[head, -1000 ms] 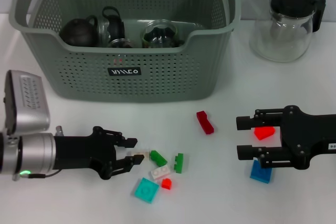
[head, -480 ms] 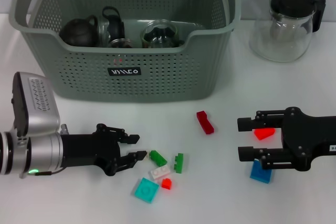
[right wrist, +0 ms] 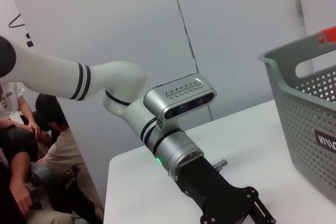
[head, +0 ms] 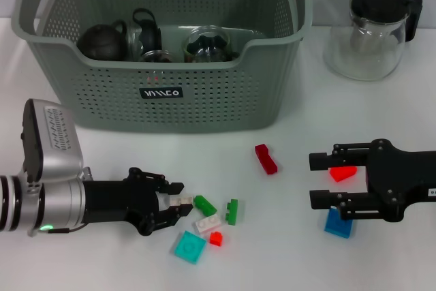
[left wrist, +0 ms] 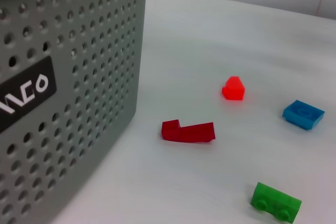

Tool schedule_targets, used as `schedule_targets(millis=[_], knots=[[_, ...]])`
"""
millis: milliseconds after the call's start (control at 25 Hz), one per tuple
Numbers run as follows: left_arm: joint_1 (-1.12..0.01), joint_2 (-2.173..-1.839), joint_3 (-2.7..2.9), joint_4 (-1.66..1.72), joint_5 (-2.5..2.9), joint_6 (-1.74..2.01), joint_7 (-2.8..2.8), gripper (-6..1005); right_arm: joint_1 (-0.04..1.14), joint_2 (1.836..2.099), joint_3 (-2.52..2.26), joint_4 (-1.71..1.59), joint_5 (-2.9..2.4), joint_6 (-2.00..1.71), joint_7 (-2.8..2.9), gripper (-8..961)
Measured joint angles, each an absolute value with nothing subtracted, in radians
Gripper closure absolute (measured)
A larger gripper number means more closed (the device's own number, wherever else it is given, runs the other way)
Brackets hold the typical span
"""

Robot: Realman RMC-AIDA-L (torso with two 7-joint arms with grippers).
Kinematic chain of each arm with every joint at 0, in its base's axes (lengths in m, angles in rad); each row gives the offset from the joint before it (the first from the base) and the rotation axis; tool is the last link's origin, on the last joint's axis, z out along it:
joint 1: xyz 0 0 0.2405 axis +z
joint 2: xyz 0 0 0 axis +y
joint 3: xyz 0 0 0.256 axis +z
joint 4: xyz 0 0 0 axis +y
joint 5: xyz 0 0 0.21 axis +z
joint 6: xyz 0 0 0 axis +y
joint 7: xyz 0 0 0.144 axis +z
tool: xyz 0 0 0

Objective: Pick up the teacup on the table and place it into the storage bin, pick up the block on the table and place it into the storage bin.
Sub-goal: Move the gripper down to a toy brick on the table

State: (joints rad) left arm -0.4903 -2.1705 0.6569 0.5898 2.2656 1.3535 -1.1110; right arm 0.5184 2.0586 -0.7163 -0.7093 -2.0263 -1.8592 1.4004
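Observation:
My left gripper (head: 178, 200) lies low on the table in front of the storage bin (head: 204, 100), part open around a small cream block (head: 180, 202). Just past it lie a green block (head: 204, 204), a white block (head: 210, 223), another green block (head: 232, 211), a teal block (head: 189, 246) and a small red block (head: 216, 238). At the right, my right gripper (head: 315, 180) rests open, with a red block (head: 343, 172) on the table well below its fingers. No teacup shows on the table. Inside the bin sit a dark pot (head: 102, 40) and glass vessels (head: 208, 44).
A glass jug (head: 371, 32) with a black lid stands at the back right. A dark red block (head: 266, 159) lies between the grippers, and a blue block (head: 338, 224) lies under my right gripper. The bin wall (left wrist: 63, 77) fills one side of the left wrist view.
My left gripper has slid forward onto the cream block and its fingers are still part open around it. The right arm has not moved.

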Motion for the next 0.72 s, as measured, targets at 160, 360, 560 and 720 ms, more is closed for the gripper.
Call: schedule_targets(millis=[160,360,560,720], knots=[[-0.487,-2.169,0.658,0.589,2.267,1.36,-1.111,604,0.52,2.057,-0.716,-0.702,-2.026,-1.859,1.4,268],[-0.482,-2.169,0.67,0.591,2.27,1.369,-1.116,603,0.525,2.056,-0.716,-0.701,-2.026,-1.862,1.4,268],[-0.475,-2.171,0.67,0.592,2.271,1.375,-1.112,603,0.526,2.055,-0.716,-0.701,-2.026,-1.863,1.4,268],[-0.474,-2.171,0.67,0.591,2.27,1.366,-1.112,603,0.523,2.055,-0.716,-0.701,-2.026,-1.863,1.4,268]])
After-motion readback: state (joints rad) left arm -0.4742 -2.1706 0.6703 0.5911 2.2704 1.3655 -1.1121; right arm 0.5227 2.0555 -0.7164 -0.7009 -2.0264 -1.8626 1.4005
